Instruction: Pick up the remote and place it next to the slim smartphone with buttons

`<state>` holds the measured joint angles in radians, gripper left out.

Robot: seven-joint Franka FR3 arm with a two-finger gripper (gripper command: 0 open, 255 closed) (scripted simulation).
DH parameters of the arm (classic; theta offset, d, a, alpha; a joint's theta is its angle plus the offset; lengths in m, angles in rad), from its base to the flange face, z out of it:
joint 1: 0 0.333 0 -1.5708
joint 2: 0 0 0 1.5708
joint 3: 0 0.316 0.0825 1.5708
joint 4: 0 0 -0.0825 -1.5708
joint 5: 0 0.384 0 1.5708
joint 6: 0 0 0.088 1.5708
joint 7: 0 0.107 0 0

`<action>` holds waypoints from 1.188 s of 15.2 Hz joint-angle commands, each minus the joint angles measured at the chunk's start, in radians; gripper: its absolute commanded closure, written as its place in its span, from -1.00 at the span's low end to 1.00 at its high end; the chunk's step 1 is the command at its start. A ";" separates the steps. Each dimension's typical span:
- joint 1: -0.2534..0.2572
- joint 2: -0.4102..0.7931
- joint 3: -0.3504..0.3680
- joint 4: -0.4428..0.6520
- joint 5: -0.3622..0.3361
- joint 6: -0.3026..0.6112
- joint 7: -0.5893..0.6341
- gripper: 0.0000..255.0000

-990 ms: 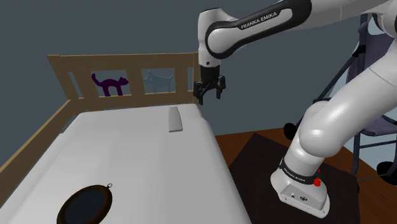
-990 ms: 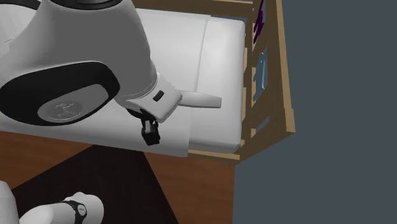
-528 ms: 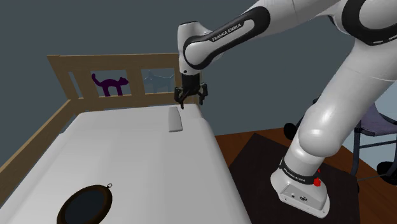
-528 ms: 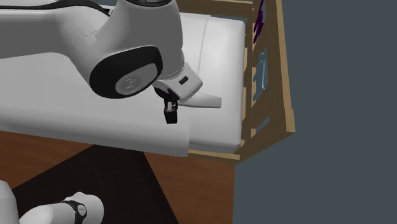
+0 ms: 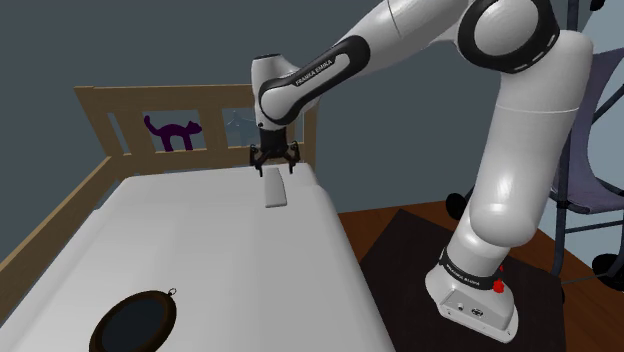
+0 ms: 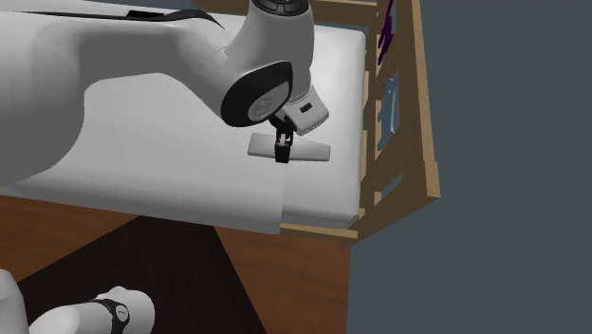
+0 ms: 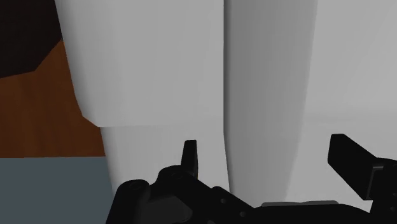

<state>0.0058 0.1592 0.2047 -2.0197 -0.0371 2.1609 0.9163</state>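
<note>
Over the last second the gripper (image 5: 272, 163) has travelled from beyond the bed's edge, toward the shoulder view's left, and dropped, so that it now hangs directly over the middle of the remote (image 5: 275, 188). Half a second ago it was still off the remote's long side, to the right in the shoulder view, and a little higher. The remote itself has not shifted: a pale grey slab, it lies flat on the white bed (image 5: 200, 250), close to the headboard and near the mattress edge on the shoulder view's right. In the wrist view the two black fingers stand well apart with nothing clasped, and a darker grey band, probably the remote, runs between them. Whether the tips already touch it I cannot tell. By my reading the task is barely begun: the approach is nearly done, while the final descent, the grasp, the lift and the carry to the smartphone are all left.
</note>
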 commanded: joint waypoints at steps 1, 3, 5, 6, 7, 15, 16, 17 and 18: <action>0.006 0.048 -0.002 0.033 -0.012 0.017 0.030 -1.00; 0.007 0.061 -0.003 0.022 -0.015 0.041 0.032 -1.00; 0.008 0.075 -0.004 0.011 -0.019 0.065 0.035 -1.00; 0.009 0.082 -0.005 0.006 -0.021 0.077 0.036 -1.00; 0.009 0.089 -0.006 0.002 -0.024 0.089 0.038 -1.00; 0.009 0.093 -0.006 -0.001 -0.025 0.096 0.039 -1.00; 0.009 0.093 -0.006 -0.001 -0.025 0.096 0.039 1.00; 0.009 0.093 -0.006 -0.001 -0.025 0.096 0.039 1.00; 0.009 0.094 -0.006 -0.001 -0.025 0.096 0.039 1.00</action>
<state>0.0152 0.2527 0.1985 -2.0205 -0.0620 2.2565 0.9550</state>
